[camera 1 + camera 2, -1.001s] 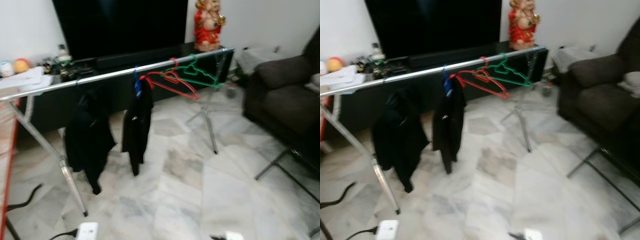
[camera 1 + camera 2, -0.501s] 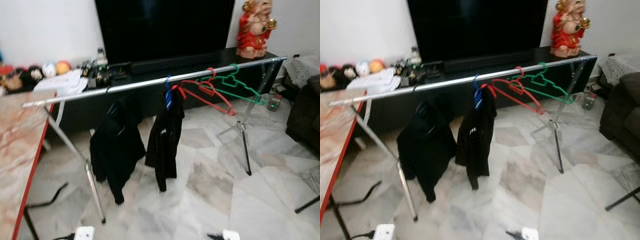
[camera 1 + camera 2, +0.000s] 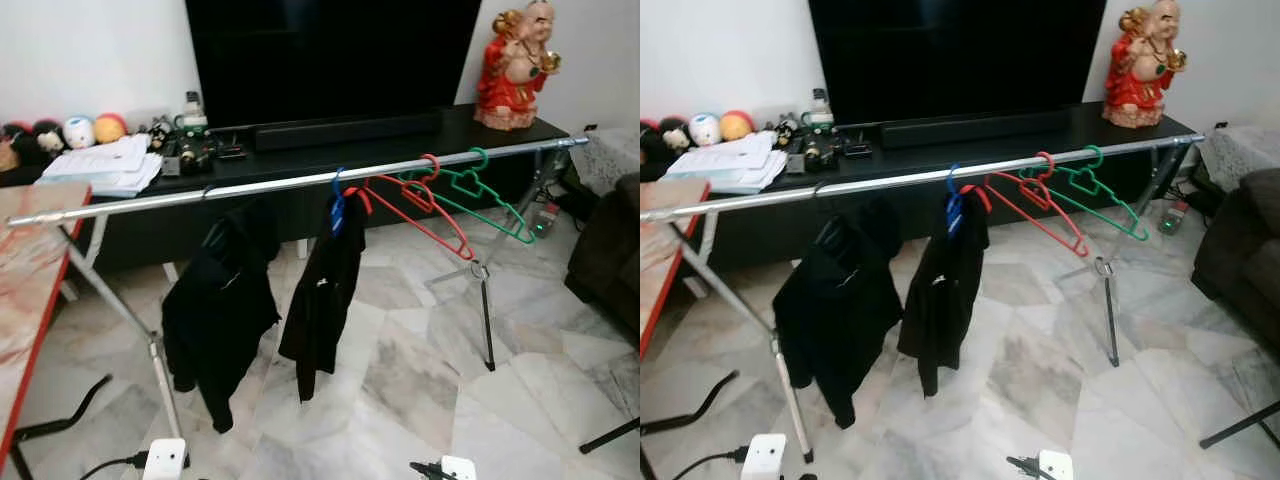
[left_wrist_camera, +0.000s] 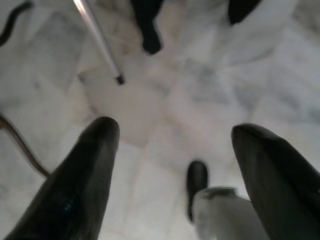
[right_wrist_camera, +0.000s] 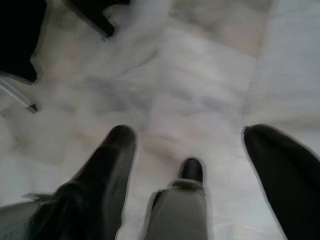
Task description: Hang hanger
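You face the rail, a long bar running left to right, ahead of and well above both grippers. Two black garments hang left of centre; the red hanger and green hanger sit toward its right end, so your right arm looks nearer. Left gripper and right gripper both hang low over the marble floor, fingers spread apart, holding nothing. A couch stands off right.
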Controlling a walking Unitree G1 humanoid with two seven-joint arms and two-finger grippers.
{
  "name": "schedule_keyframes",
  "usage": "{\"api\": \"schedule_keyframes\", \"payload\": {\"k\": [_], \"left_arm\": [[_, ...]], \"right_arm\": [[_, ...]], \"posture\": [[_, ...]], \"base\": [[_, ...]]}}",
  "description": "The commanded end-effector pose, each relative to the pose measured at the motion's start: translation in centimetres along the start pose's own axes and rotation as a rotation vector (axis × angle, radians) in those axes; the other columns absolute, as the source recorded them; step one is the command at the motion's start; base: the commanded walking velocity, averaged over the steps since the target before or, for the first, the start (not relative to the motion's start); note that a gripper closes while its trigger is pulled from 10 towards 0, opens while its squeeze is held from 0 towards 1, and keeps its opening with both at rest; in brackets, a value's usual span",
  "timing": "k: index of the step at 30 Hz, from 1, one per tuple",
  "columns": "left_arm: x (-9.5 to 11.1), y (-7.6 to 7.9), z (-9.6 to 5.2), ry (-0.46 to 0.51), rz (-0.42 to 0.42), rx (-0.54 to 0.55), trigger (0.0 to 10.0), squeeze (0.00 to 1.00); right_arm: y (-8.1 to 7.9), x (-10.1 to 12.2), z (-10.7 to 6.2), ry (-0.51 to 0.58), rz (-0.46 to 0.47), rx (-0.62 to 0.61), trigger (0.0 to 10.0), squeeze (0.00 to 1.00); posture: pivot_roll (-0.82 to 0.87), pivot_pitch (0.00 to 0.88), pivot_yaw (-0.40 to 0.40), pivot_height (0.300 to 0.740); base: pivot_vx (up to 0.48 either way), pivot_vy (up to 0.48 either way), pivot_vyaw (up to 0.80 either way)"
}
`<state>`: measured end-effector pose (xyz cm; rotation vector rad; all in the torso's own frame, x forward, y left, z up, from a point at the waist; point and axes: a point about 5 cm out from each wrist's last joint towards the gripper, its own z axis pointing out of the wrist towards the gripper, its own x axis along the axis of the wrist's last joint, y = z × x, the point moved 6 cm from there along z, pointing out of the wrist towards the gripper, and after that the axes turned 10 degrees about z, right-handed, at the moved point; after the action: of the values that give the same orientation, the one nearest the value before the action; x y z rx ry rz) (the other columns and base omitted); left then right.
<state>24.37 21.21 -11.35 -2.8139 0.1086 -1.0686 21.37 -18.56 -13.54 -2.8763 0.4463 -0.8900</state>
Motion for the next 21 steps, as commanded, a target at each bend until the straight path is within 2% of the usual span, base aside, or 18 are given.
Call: {"api": "schedule_keyframes", "payload": {"k": [1, 6, 9, 10, 12, 15, 17, 21], "left_arm": [[0.0, -0.4, 0.0, -0.002, -0.001, 0.011, 10.0, 0.00], [0.9, -0.6, 0.1, 0.025, 0.009, 0.018, 10.0, 0.00], [3.7, -1.4, 0.3, 0.121, 0.028, 0.031, 10.0, 0.00], [5.7, -1.8, 0.3, 0.190, 0.034, 0.034, 10.0, 0.00], [8.0, -2.2, 0.1, 0.275, 0.050, 0.039, 10.0, 0.00], [11.9, -3.1, -0.6, 0.427, 0.072, 0.064, 10.0, 0.00], [14.1, -3.6, -1.4, 0.528, 0.052, 0.076, 10.0, 0.00], [16.0, -3.8, -3.0, 0.660, 0.051, 0.083, 10.0, 0.00]], "right_arm": [[-0.1, 0.2, 0.1, 0.005, 0.014, 0.002, 10.0, 0.00], [-0.2, 0.2, 0.1, 0.004, 0.017, 0.004, 10.0, 0.00], [-0.2, 0.1, 0.0, 0.005, 0.021, 0.003, 10.0, 0.00], [-0.2, 0.1, 0.0, 0.005, 0.022, 0.000, 10.0, 0.00], [-0.1, 0.1, 0.0, 0.005, 0.023, -0.002, 10.0, 0.00], [0.0, 0.0, 0.0, 0.005, 0.024, -0.004, 10.0, 0.00], [0.0, 0.0, 0.0, 0.004, 0.023, -0.005, 10.0, 0.00], [0.1, -0.2, 0.0, 0.002, 0.024, -0.007, 10.0, 0.00]], "posture": [[0.11, 0.029, -0.001, 0.740], [0.11, 0.030, 0.000, 0.740], [0.10, 0.030, 0.003, 0.740], [0.10, 0.030, 0.005, 0.740], [0.10, 0.029, 0.007, 0.740], [0.10, 0.026, 0.010, 0.740], [0.10, 0.020, 0.016, 0.740], [0.09, 0.004, 0.026, 0.740]], "base": [[0.319, 0.000, 0.00], [0.186, 0.000, 0.00], [0.000, 0.000, 0.00], [0.000, 0.000, 0.00], [0.000, 0.000, 0.00], [0.000, 0.000, 0.00], [0.000, 0.000, 0.00], [0.000, 0.000, 0.00]]}}
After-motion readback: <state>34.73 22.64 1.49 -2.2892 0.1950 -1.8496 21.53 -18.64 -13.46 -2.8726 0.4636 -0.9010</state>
